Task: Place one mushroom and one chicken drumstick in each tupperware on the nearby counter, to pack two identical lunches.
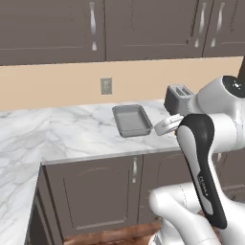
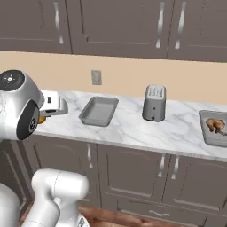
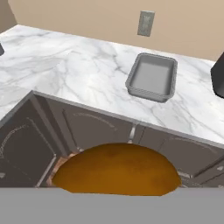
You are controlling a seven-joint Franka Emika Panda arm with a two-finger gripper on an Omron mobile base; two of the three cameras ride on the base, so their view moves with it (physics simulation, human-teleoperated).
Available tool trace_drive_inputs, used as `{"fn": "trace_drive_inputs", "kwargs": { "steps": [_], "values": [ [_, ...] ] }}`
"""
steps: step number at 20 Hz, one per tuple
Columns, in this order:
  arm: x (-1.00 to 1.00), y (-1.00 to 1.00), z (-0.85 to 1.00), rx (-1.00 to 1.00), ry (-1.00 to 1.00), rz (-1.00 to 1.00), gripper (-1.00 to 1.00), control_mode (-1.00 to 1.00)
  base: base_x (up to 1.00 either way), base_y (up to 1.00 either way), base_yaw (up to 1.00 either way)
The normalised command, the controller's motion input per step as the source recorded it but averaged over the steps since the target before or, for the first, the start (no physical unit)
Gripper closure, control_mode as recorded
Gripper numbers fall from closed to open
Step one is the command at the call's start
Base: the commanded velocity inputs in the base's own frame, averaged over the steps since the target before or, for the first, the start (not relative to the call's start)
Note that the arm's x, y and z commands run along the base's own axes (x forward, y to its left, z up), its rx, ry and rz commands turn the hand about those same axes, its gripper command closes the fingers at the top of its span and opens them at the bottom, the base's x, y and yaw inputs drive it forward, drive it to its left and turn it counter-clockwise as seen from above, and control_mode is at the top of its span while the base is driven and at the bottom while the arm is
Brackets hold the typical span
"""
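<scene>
Gripper fingertips themselves are hidden: in the hand view a big orange-brown rounded chicken drumstick [image 3: 116,169] covers the bottom where they would rise, cut off by the lower edge, so the gripper reads as closed on that drumstick, held in the air in front of the dark brown cabinet doors [image 3: 87,131], short of the long white grey-veined marble counter [image 3: 78,74]. From the right base view just a small orange sliver [image 2: 41,119] peeks out beside the white arm's wrist; from the left base view the arm's dark-and-white links block that spot. Count: two shallow grey rectangular tupperware trays. One [image 2: 98,111] sits mid-counter below the wall outlet [image 2: 96,77], nothing visible in it. The second [image 2: 213,128] is at the far right, cut off by the picture's edge, with a tan and reddish-brown heap [image 2: 216,125] inside, too small to separate into pieces; can't tell which food items. One upright silver-grey toaster [image 2: 154,103] stands between the two trays, apart from both. Upper dark cabinets with silver handles [image 2: 159,31] run above the beige wall.
</scene>
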Motion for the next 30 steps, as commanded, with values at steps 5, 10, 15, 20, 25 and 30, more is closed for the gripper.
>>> {"fn": "trace_drive_inputs", "kwargs": {
  "steps": [5,10,15,20,25,30],
  "values": [
    [0.0,0.0,0.0,0.0,0.0,0.0,1.0,1.0,0.89,0.0,-0.09],
    [0.0,0.0,0.0,0.0,0.0,0.0,1.0,1.0,0.69,0.04,-0.14],
    [0.0,0.0,0.0,0.0,0.0,0.0,1.0,1.0,0.26,0.18,-0.15],
    [-0.08,0.03,-0.19,-0.04,0.0,-0.05,1.0,-1.0,-0.04,0.06,-0.08],
    [0.0,0.05,-0.54,-0.09,0.02,-0.09,1.0,-1.0,0.0,0.0,0.0],
    [0.13,0.0,-0.59,-0.05,0.08,-0.04,1.0,-1.0,0.0,0.0,0.0]
  ]
}}
